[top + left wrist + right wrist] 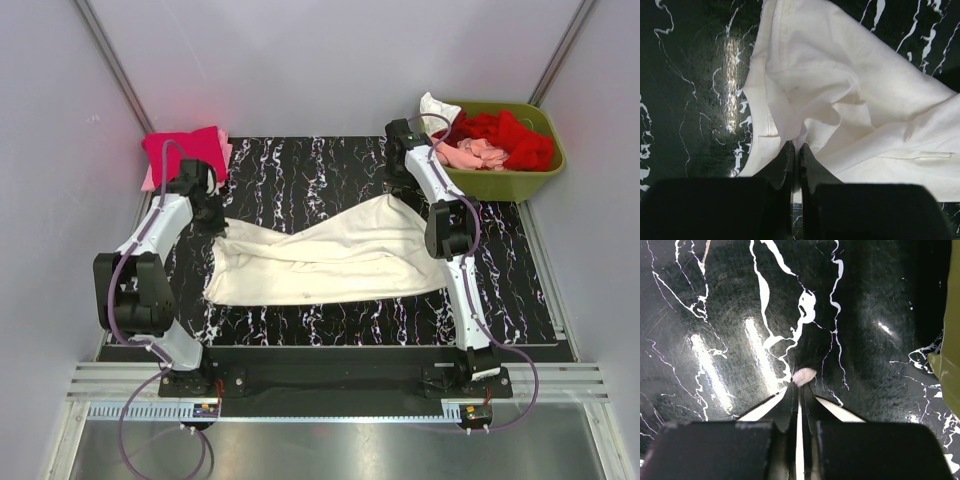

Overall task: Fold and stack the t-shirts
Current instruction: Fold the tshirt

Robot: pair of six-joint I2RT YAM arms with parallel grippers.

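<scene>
A large cream-white t-shirt [330, 262] lies rumpled across the middle of the black marbled table. My left gripper [205, 205] is shut on a bunched fold at its far left corner; the left wrist view shows the cloth [840, 100] pinched between the closed fingers [796, 152]. My right gripper [403, 178] is shut on the far right corner; in the right wrist view a small tip of cloth [804, 375] sticks out past the closed fingertips. A folded magenta-red t-shirt [185, 150] lies on a pale pink one at the far left.
An olive-green bin [520, 180] stands at the far right, holding red [510, 135], pale pink [472, 153] and white [435, 106] tees. Its edge shows in the right wrist view [951, 365]. Grey walls close in both sides and the back.
</scene>
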